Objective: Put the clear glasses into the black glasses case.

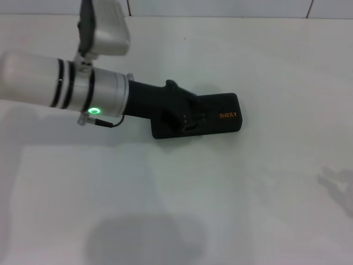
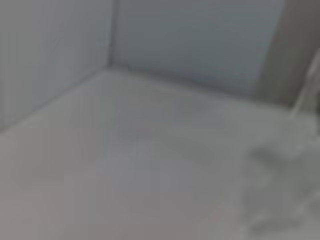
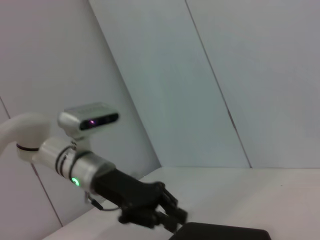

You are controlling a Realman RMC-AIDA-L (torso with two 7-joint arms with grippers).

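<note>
One gripper, your left gripper (image 1: 187, 118), is over the shut black glasses case (image 1: 220, 117) mid-worktop (image 1: 248, 199), fingers' spacing unreadable; no clear glasses visible, so check they're inside before withdrawing.

Matt black glasses case (image 1: 220, 116) with orange lettering, smooth white matt table (image 1: 248, 210), left gripper (image 1: 185, 118) in matt black plastic, glossy silver-and-white arm housing (image 1: 60, 83).
</note>
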